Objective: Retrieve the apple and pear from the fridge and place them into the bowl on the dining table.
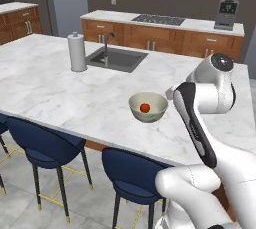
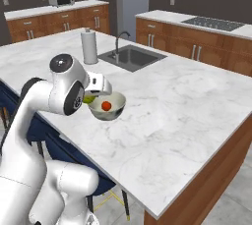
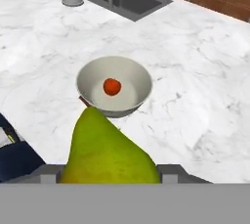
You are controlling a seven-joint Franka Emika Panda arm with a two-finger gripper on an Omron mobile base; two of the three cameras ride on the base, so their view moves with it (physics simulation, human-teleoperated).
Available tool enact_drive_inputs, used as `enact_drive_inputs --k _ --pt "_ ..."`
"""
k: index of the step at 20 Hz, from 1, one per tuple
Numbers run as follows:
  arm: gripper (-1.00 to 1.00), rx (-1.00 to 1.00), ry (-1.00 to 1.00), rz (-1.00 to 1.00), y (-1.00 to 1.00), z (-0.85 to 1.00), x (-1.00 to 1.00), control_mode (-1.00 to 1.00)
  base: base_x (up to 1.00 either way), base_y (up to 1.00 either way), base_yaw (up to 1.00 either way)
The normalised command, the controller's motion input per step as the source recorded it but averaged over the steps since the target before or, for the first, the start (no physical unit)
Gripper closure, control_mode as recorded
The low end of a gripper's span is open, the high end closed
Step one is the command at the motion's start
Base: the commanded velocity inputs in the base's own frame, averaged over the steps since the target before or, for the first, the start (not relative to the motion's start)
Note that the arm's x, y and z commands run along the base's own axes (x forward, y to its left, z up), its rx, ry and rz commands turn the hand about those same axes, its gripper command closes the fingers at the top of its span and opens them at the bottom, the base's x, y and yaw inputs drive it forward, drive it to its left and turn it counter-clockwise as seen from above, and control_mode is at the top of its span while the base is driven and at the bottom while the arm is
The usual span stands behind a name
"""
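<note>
Red apple (image 3: 112, 86) — yellow-green pear (image 3: 105, 152)

The arm (image 1: 210, 123) is made of glossy white, rounded shells that swell into fat cylinders at the joints. A dark, nearly black strip with a thin pale edge curves along one link at the right of the left base view. Round dark grey caps with a small pale centre close the joint ends. No cables or screws show.

You see veined marble on the dining table (image 1: 75, 98), a smooth matt bowl (image 3: 134, 78), a waxy-skinned pear (image 3: 105, 154).
</note>
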Motion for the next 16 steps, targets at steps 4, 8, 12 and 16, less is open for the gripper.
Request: enact_drive_inputs --k 4,8,12,16 --pt "1.00 0.01 0.03 0.00 0.05 -0.54 0.97 -1.00 0.00 0.00 0.00" --pt "1.00 0.00 0.10 0.00 0.09 -0.41 0.94 -1.00 0.00 0.00 0.00" --pt "1.00 0.00 0.10 0.00 0.11 -0.39 0.92 -1.00 0.00 0.00 0.00" --pt "1.00 0.00 0.08 0.00 0.03 -0.38 0.86 -1.00 0.00 0.00 0.00"
